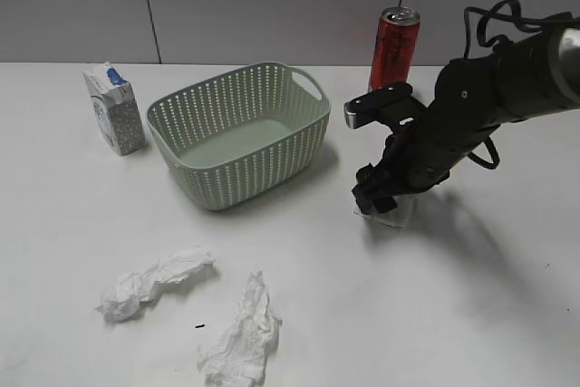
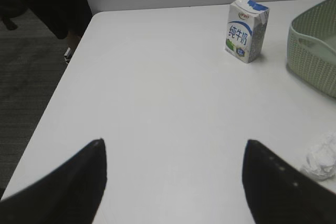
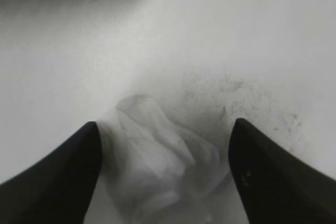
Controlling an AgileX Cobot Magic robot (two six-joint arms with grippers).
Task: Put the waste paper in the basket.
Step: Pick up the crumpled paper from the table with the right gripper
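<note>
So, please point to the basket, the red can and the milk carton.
basket [image 1: 237, 117]: exterior view, on its front wall.
red can [image 1: 393, 48]: exterior view, on the middle of its side.
milk carton [image 2: 244, 34]: left wrist view, on its printed front.

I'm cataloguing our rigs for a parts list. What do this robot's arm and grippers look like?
The right arm is matte black, built of thick rounded segments, with black cables looping over its top. A black wrist block with a silvery end sits above the right gripper. Its fingers are plain black and taper to points, with no markings. The left gripper's fingers look the same.
</note>
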